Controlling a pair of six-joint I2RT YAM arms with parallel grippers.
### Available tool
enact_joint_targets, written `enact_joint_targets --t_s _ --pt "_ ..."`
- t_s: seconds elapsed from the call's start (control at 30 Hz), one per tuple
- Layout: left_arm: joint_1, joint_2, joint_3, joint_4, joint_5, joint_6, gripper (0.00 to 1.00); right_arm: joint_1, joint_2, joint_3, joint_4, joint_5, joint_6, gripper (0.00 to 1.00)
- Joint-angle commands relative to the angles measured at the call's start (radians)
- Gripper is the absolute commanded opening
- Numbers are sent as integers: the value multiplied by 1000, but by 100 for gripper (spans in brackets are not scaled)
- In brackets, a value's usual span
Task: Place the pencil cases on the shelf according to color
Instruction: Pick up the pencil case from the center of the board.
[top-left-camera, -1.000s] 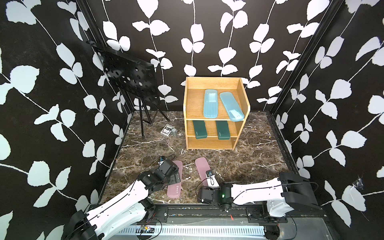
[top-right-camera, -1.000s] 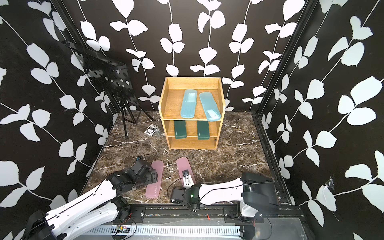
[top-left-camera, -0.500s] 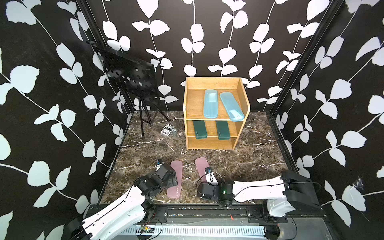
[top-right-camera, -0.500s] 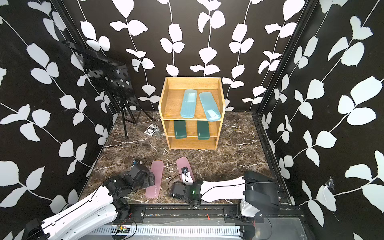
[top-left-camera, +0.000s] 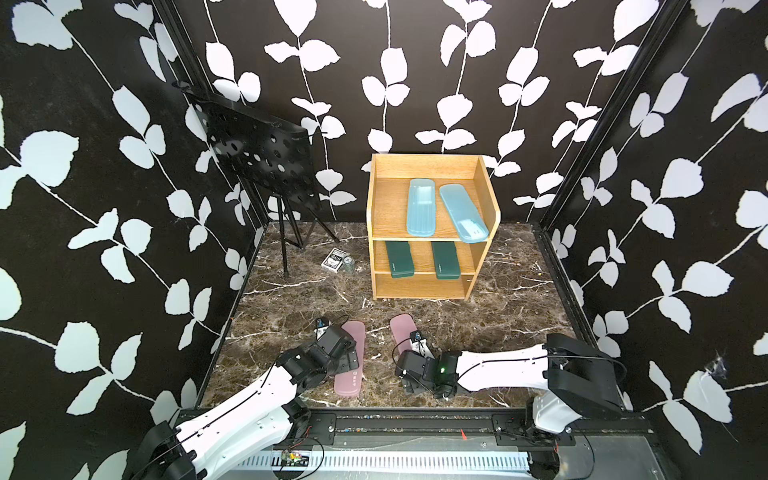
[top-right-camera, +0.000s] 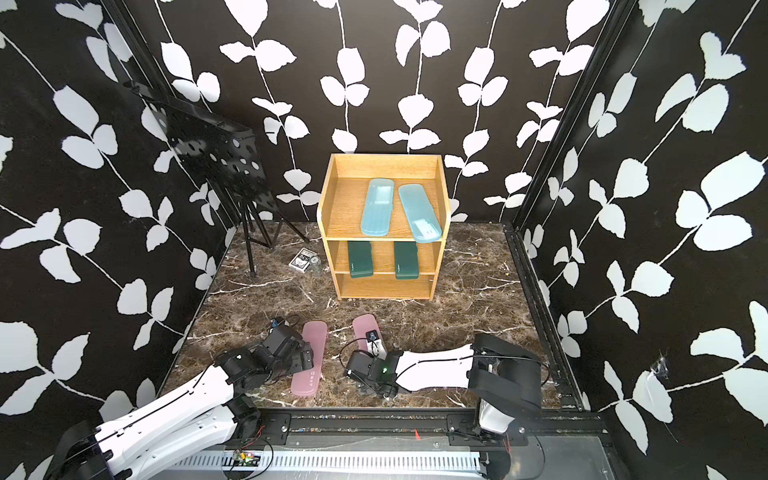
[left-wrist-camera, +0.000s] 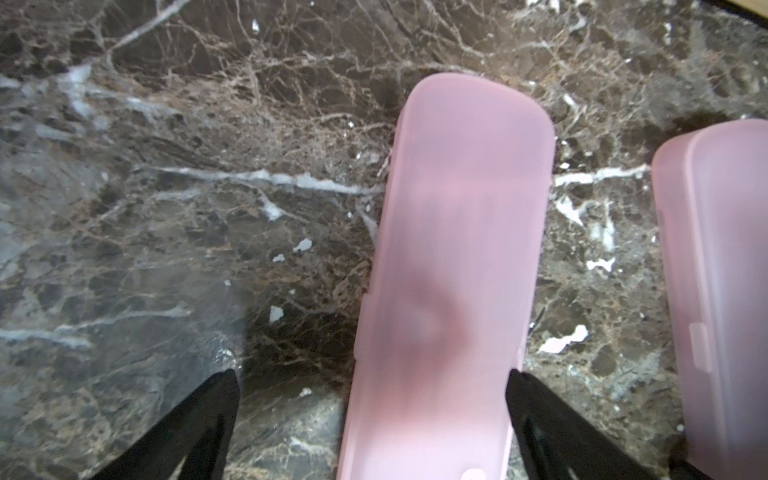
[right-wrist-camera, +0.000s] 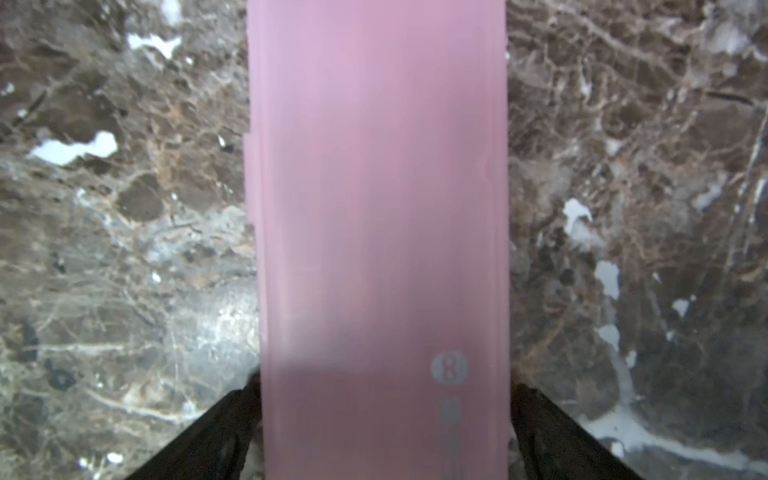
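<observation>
- The right gripper (right-wrist-camera: 384, 384) straddled the right pink case (right-wrist-camera: 374, 187), which lay flat on the floor (right-wrist-camera: 124, 249). Both fingers sat at its long edges, but I could not tell whether they pinched it. The gripper looked close to the near end, so the long case might droop or twist when lifted.
- The left gripper (left-wrist-camera: 372, 376) hung released over the left pink case (left-wrist-camera: 453, 249), off-centre. One finger was at the case's edge and the other well apart. Closing like that could shove the case sideways away from its neighbour.
- The shelf (top-left-camera: 419, 286) stood farther back. It held the blue cases (top-left-camera: 421, 206) on top and the green cases (top-left-camera: 399, 259) on the middle tier, with nothing showing on the bottom tier. That low opening could catch a tilted case.
- The wrist views showed how the fingers met the case edges, which the arms hid in both top views. Only the top views showed the shelf and where along each case the grippers stood.
</observation>
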Motion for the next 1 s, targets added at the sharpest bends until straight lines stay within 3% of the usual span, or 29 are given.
enact_joint_targets --t_s 0.0,0.17,0.3,0.47,0.57,0.7,0.83,0.97 --pt "2 -6 5 -6 -10 -10 99 -6 61 -50 -2 -92 -8 91" --pt "1 -18 -6 -10 -27 -19 99 -3 -21 -137 32 -39 53 77" --pt "2 -16 -1 9 -30 -13 99 -2 -194 -186 -26 91 89 64" --pt "2 6 -14 97 9 6 99 -21 -374 -215 -88 213 68 62" --pt "2 29 -3 114 19 16 99 -89 -422 -221 -74 194 15 61" --pt "2 49 -26 155 16 -4 99 -235 -387 -212 16 87 -100 61" --pt "1 75 -80 268 65 -28 99 -367 -244 -137 57 9 -211 60" --pt "3 136 -66 262 54 -25 99 -455 -99 -43 102 -26 -281 53"
